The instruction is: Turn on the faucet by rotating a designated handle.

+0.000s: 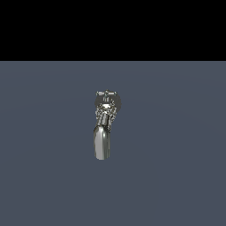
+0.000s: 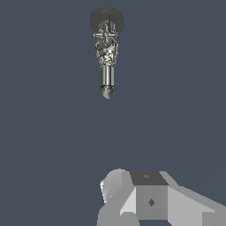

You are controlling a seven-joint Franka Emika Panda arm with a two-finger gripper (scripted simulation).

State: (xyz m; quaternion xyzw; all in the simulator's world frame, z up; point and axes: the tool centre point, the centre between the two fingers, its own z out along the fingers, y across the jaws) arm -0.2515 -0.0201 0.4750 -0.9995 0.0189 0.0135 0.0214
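Observation:
A chrome faucet (image 1: 104,123) stands on the grey floor in the middle of the exterior view. It has a round dark base (image 1: 115,102), a small cross-shaped handle (image 1: 106,94) on top, and a thick spout (image 1: 102,143) reaching toward the camera. In the wrist view the faucet (image 2: 107,57) is far off and small, with its cross handle (image 2: 106,35) over the dark base (image 2: 107,15) and its spout (image 2: 107,81) pointing toward me. No gripper fingers show in either view. The arm does not appear in the exterior view.
A pale grey blocky part of the arm (image 2: 150,201) fills the edge of the wrist view, well away from the faucet. Flat grey floor (image 1: 176,154) surrounds the faucet. A black band lies behind the floor.

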